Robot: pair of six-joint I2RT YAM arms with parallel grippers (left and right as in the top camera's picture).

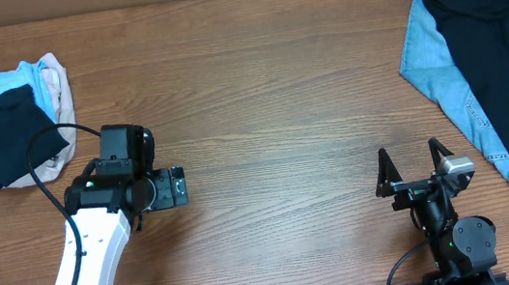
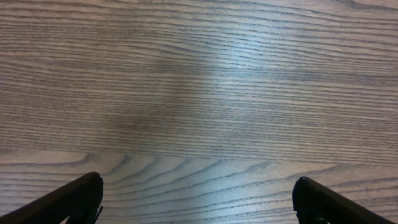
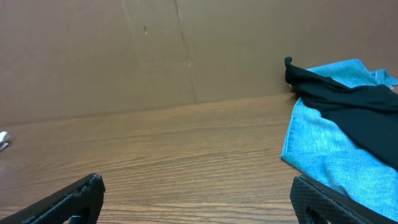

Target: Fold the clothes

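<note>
Black T-shirt [image 1: 505, 44] sprawls unfolded at the far right of the table [image 1: 257, 84], draped over a blue garment [image 1: 429, 58]. It looks soft, light and floppy, so pinch a hem edge. Right gripper [image 1: 407, 149] waits nearby, jaws spread and empty. Left gripper [image 2: 198, 182] is likewise spread, well apart.

Overhead, at three o'clock, the black soft knit shirt [image 1: 507, 63] runs off the edge, hiding much of the blue denim garment [image 1: 430, 63]. Right wrist view, nine o'clock: a small white scrap [image 3: 2, 140], cropped, unidentifiable.
</note>
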